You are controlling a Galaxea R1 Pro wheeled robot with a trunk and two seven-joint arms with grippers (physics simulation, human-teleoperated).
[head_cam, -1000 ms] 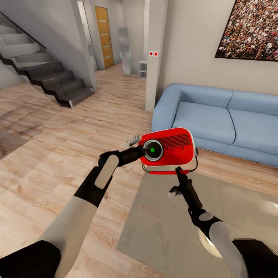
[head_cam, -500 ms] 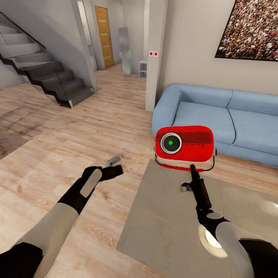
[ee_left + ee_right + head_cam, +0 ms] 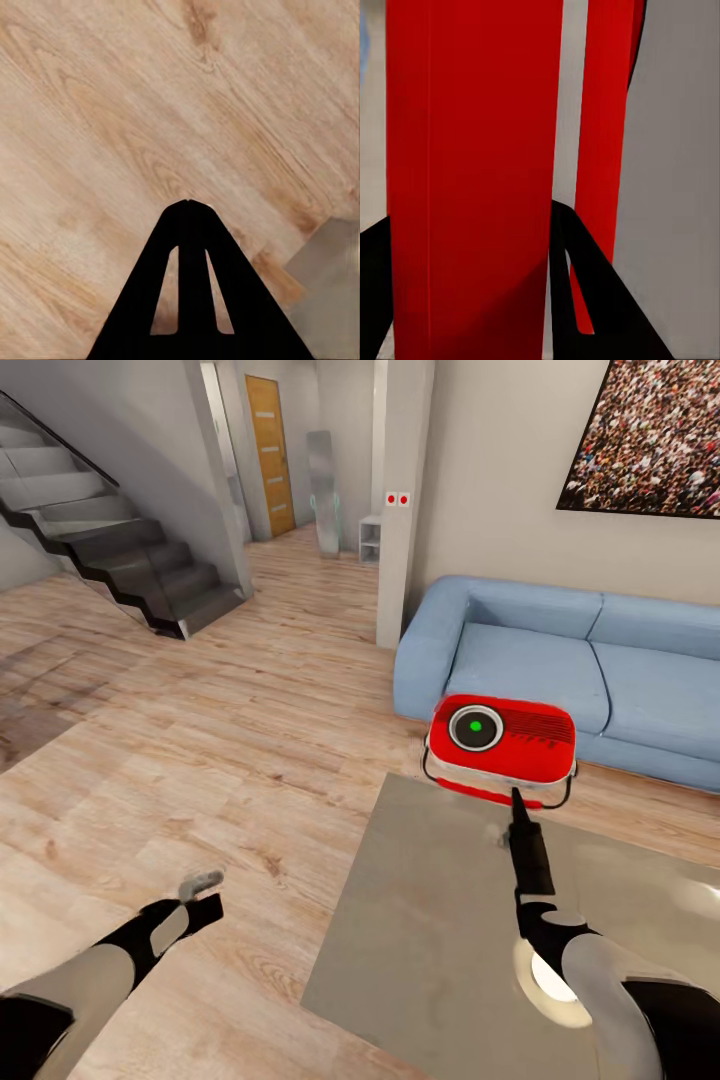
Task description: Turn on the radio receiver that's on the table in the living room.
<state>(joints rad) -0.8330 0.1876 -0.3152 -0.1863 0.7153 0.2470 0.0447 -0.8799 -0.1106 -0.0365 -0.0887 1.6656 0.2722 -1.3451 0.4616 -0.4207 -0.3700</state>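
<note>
Radio (image 3: 502,745): red, rounded box with a white lower panel and thin black handle loops at both ends; a round dial with a green centre faces the camera; held in the air above the far left corner of the counter, in front of the sofa; in the right wrist view its red body (image 3: 472,172) shows at close range with a pale band and a thin red strip beside it
Right end effector (image 3: 518,800): at the end of a slim black forearm reaching far and up from the near right; closed on the radio's lower edge; in the right wrist view the dark fingers (image 3: 577,247) sit on either side of the red body
Left end effector (image 3: 203,895): low at the near left, well apart from the radio and over the floor; in the left wrist view (image 3: 189,204) its two black fingers meet at the tips, holding nothing
Counter (image 3: 440,920): low, glossy grey rectangular top, at the near right; the right arm stretches over it
Floor (image 3: 200,760): light wood planks; fills the left and middle of the room
Sofa (image 3: 560,660): light blue; against the beige wall at the far right, just beyond the radio
Picture (image 3: 650,435): large crowd scene on the wall above the sofa
Stairs (image 3: 110,550): dark steps rising at the far left
Door (image 3: 270,455): orange wood, at the far end of the hallway
</note>
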